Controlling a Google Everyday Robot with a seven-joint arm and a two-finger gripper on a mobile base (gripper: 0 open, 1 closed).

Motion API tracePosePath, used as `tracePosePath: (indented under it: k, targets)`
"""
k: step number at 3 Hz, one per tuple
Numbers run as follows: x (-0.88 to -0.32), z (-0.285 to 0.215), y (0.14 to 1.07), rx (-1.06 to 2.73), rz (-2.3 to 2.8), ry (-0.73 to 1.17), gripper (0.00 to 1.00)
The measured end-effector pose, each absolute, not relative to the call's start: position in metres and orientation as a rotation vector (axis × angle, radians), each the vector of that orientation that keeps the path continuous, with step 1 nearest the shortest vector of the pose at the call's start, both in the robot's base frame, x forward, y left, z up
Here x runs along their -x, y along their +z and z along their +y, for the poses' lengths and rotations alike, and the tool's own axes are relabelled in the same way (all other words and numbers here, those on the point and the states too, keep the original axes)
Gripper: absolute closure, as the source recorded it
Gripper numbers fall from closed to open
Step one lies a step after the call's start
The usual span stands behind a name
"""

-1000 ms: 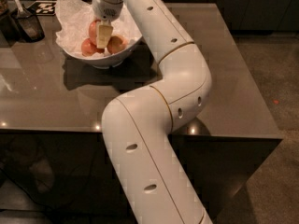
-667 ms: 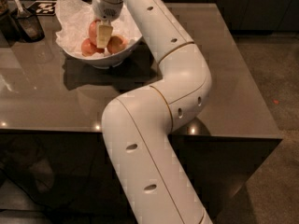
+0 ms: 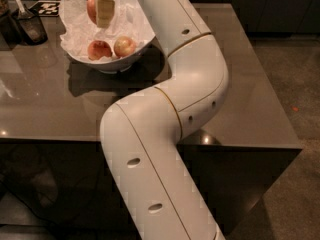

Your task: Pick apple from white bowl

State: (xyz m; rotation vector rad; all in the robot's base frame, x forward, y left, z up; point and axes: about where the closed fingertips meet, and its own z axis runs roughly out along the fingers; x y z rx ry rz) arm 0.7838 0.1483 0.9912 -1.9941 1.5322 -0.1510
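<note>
The white bowl (image 3: 145, 46), lined with crumpled white paper, stands at the far left of the dark table. My gripper (image 3: 102, 11) hangs above the bowl, shut on the apple (image 3: 92, 7), which is lifted clear of the bowl; a pale finger covers its front. Two apples stay in the bowl: a smaller deep-red apple (image 3: 99, 49) and an apple with yellow patches (image 3: 125, 46). My white arm (image 3: 185, 79) reaches from the bottom of the camera view over the table to the bowl.
A dark container with a utensil (image 3: 27, 24) stands at the table's far left corner, beside a black-and-white marker tag (image 3: 45, 6). The table's front edge (image 3: 150, 141) and right edge border a dark floor.
My gripper has risen out of the bowl with the apple in it. Two apples remain in the bowl. The view has not shifted; only the arm has moved.
</note>
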Motion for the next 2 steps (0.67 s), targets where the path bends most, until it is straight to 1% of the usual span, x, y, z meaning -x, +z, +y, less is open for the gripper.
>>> tracePosePath:
  k: [1,2]
  targets:
    - [-0.7708,0.1473,1.0347,1.946,1.505,-0.228,1.0]
    - [-0.7728,0.1498,1.0436,1.92,1.48,-0.242,1.0]
